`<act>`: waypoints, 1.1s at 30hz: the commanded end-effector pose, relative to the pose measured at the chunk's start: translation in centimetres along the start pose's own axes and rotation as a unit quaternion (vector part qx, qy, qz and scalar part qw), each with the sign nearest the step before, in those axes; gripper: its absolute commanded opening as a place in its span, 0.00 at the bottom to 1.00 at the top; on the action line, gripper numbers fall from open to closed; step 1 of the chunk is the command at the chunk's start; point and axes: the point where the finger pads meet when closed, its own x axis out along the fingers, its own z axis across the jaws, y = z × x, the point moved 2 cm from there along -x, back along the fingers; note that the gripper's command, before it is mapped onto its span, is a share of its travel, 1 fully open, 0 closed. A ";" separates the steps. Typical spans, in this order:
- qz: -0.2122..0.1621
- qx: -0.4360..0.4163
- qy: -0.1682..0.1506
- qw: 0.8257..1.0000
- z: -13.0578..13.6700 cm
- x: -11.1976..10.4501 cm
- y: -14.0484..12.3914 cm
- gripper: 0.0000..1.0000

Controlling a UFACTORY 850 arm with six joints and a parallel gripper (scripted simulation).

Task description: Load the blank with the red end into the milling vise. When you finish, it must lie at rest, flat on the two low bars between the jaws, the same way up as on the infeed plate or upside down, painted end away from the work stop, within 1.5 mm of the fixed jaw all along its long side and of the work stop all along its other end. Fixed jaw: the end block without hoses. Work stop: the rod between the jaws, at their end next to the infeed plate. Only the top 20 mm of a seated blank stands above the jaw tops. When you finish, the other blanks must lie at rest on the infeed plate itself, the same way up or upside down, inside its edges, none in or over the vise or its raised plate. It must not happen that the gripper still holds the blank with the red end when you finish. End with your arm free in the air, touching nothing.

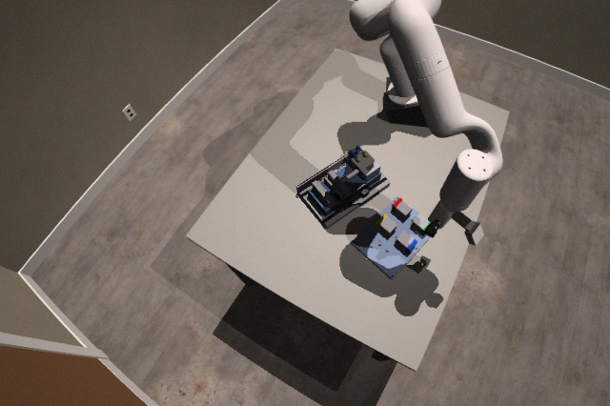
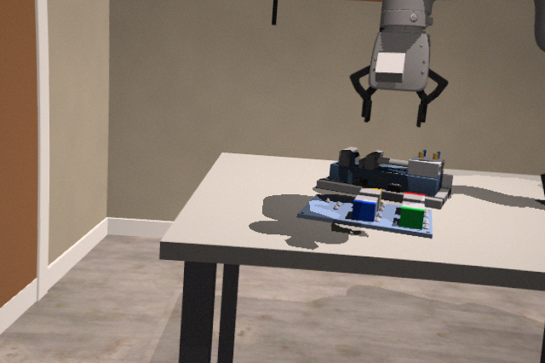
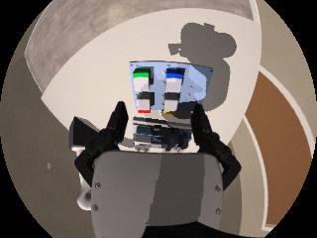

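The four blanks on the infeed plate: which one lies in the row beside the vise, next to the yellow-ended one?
The red-ended blank; green and blue lie farther away.

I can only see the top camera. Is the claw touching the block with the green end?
Observer: No. In the exterior view the gripper hangs high above the infeed plate and touches nothing.
Operator: Is it holding something?
Observer: No. Its fingers are spread wide, and only the wall shows between them.
Operator: Where's the red block on the claw's own camera?
Observer: In the wrist view the red-ended blank sits in the row next to the vise. It is just inside one fingertip, beside the yellow-ended blank.
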 end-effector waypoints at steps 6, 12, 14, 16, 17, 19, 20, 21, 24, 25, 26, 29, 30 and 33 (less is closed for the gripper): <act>0.001 0.000 -0.001 1.000 0.1 0.8 0.0 1.00; 0.001 0.000 -0.001 1.000 0.1 0.8 0.0 1.00; 0.001 0.000 -0.001 1.000 0.1 0.7 0.0 1.00; 0.001 0.000 -0.001 1.000 0.1 0.5 0.0 1.00; 0.001 0.000 -0.001 1.000 0.1 0.4 0.1 1.00; 0.001 0.000 -0.001 1.000 0.1 0.3 0.1 1.00; 0.001 0.000 -0.001 1.000 0.1 0.2 0.1 1.00; 0.001 0.000 -0.001 1.000 0.1 0.1 0.1 1.00; 0.001 0.000 -0.001 1.000 0.1 0.0 0.1 1.00; 0.001 0.000 -0.001 1.000 0.1 0.0 0.1 1.00; 0.001 0.000 -0.001 1.000 0.1 0.0 0.1 1.00; 0.001 0.000 -0.001 1.000 0.1 0.0 0.1 1.00; 0.001 0.000 -0.001 1.000 0.1 0.0 0.1 1.00; 0.001 0.000 -0.001 1.000 0.1 -0.2 0.1 1.00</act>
